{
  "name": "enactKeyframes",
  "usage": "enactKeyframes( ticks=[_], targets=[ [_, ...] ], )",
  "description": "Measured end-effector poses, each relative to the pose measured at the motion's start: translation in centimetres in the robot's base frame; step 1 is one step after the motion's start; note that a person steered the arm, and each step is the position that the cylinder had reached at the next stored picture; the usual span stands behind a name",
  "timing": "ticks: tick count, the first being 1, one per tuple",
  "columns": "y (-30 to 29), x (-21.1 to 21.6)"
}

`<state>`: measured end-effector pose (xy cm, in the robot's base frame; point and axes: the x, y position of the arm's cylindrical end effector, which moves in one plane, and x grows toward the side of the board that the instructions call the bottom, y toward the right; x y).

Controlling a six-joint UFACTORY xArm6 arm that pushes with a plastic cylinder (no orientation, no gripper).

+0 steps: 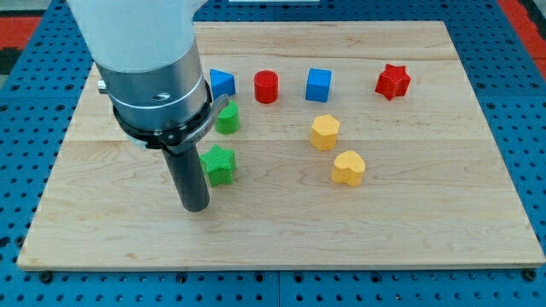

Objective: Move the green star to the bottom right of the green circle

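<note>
Pale wood counter [409,222] on a blue pegboard surface [26,102]. No jaws on this arm; it ends in a dark rod, so there is no open or closed state to record. My tip [195,207] sits on the counter just left of and slightly below the green star [219,165], very close, contact not certain. Green star lies below the green circle [227,118], a little to its left, a small gap between them; the circle is partly hidden by the arm's housing. Along the view's top: blue block [222,83], shape partly hidden; red cylinder [266,86]; blue cube [318,83]; red star [392,81]. Centre-right: yellow hexagon [324,132], with a yellow heart [348,167] just below and right of it.
</note>
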<state>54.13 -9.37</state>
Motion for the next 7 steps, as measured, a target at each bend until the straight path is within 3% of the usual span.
enactKeyframes(
  ticks=[1, 2, 3, 4, 5, 6, 7],
  targets=[
    [1.0, -2.1],
    [0.8, -1.3],
    [-1.1, 2.6],
    [-3.2, -0.8],
    [-1.2, -5.0],
    [3.5, -5.0],
    [4.6, -4.8]
  ],
)
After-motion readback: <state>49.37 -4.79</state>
